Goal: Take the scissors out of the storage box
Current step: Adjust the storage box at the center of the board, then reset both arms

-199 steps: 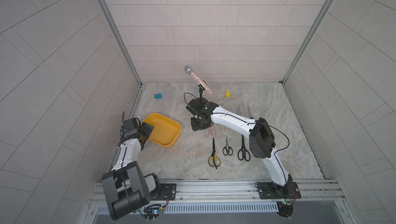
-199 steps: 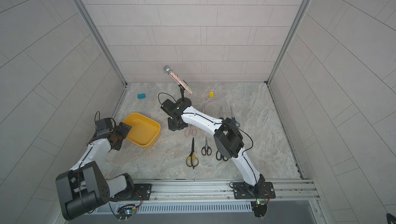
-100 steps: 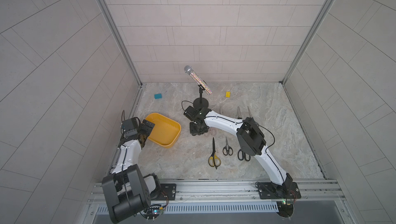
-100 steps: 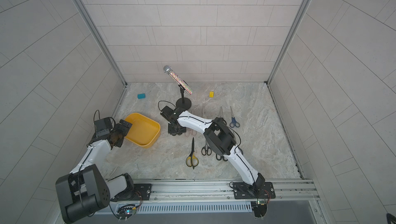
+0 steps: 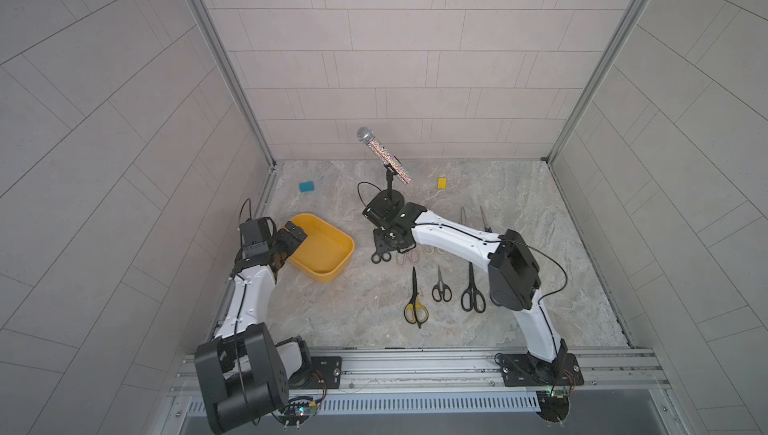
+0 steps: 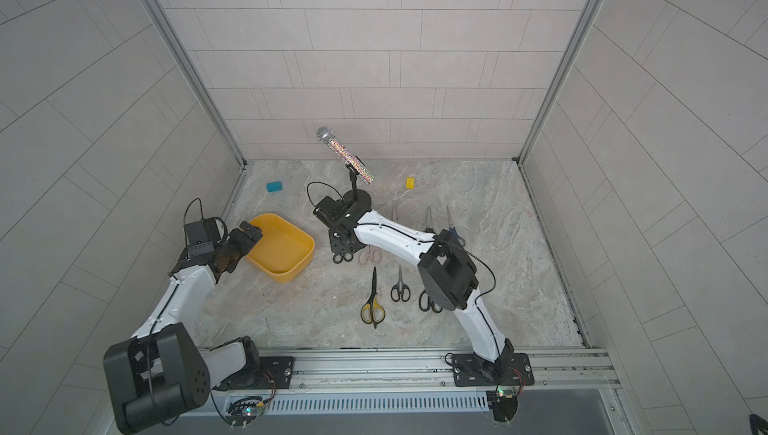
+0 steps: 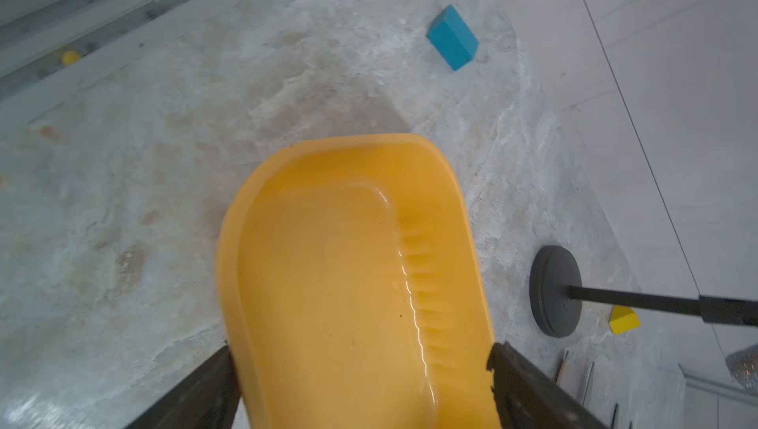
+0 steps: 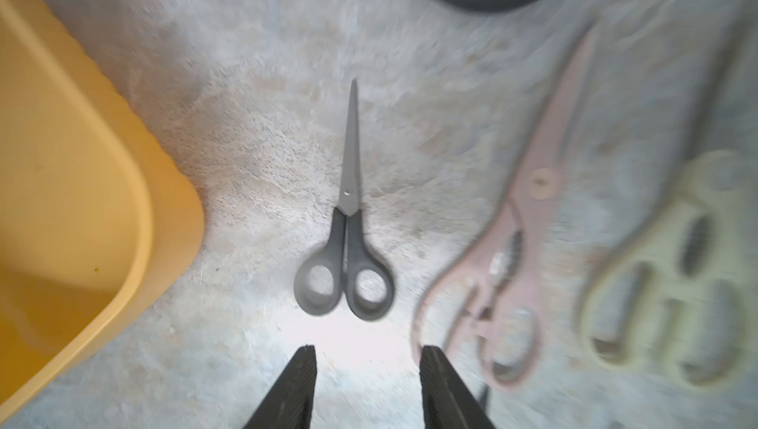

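Observation:
The yellow storage box [image 5: 328, 241] [image 6: 286, 241] lies left of centre and shows nothing inside. My left gripper [image 5: 291, 241] [image 7: 359, 351] is open, and the box's near end [image 7: 348, 263] lies between its fingers. My right gripper [image 5: 388, 241] [image 8: 367, 365] hangs open with nothing between its fingers, just above black-handled scissors [image 8: 346, 242] [image 5: 381, 257] that lie flat on the table. Beside them lie pale pink scissors [image 8: 512, 250] and cream scissors [image 8: 672, 283]. Yellow-and-black scissors [image 5: 415, 306], small black scissors [image 5: 440, 287] and long black scissors [image 5: 472, 295] lie in a row nearer the front.
A glittery microphone [image 5: 384, 156] on a round-based stand [image 5: 390, 198] rises just behind my right gripper. A teal block [image 5: 306, 186] and a small yellow block [image 5: 442, 182] sit near the back wall. Tiled walls close three sides, and a metal rail [image 5: 415, 364] runs along the front.
My right gripper's jaws have opened, and the black-handled scissors now lie free on the table. The right elbow swung left and back. The left arm has barely moved.

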Robot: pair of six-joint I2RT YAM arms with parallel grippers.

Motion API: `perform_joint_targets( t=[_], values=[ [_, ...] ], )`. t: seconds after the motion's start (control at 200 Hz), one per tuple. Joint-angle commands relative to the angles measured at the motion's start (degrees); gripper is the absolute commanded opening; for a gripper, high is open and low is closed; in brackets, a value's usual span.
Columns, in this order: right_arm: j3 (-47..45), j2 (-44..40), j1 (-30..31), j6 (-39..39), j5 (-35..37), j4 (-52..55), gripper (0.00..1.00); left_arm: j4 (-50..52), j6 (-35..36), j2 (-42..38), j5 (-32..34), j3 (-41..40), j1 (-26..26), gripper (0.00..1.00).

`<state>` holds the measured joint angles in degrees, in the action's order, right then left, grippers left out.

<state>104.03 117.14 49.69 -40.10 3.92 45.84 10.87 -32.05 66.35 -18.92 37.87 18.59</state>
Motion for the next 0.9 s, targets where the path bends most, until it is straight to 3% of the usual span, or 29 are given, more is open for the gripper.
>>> perform_joint_targets(
  t=[0.0,0.15,0.24,0.35,0.48,0.685,0.755,0.85,0.895],
  values=[
    [-9.09,-12.62,-3.82,8.34,7.51,-4.31,0.46,-2.25,9.5,-0.85,-0.53,0.97,-2.36,1.0],
    [-30.11,-29.61,-12.79,17.19,9.09,-18.2,0.46,-7.14,10.94,-0.46,-1.41,-1.21,-2.83,1.0],
    [-41.18,-38.24,-19.14,20.49,10.28,-26.61,0.47,-3.19,12.28,0.32,2.75,1.17,-2.37,1.0],
    [-51.93,-44.91,-26.88,23.41,12.01,-34.17,0.47,0.02,14.69,2.14,7.42,2.88,-2.12,1.0],
    [-62.37,-49.64,-33.74,27.85,16.86,-44.05,0.46,-3.55,15.26,0.42,6.06,-0.5,-2.15,1.0],
    [-77.88,-50.4,-39.34,35.22,20.84,-66.68,0.47,-10.41,18.85,2.22,5.73,-3.16,-2.15,1.0],
    [-80.56,-47.41,-41.23,35.04,19.6,-73.32,0.47,-14.41,19.97,2.5,7.16,-4.57,-2.11,1.0],
    [-84.91,-39.4,-43.63,33.58,17.49,-91.38,0.49,-21.16,22.4,4.97,9.28,-5.9,-2.14,1.0],
    [-83.36,-37.25,-43.63,35.87,17.49,-91.19,0.49,-24.44,22.72,6.01,9.61,-6.62,-2.15,1.0]
  ],
)
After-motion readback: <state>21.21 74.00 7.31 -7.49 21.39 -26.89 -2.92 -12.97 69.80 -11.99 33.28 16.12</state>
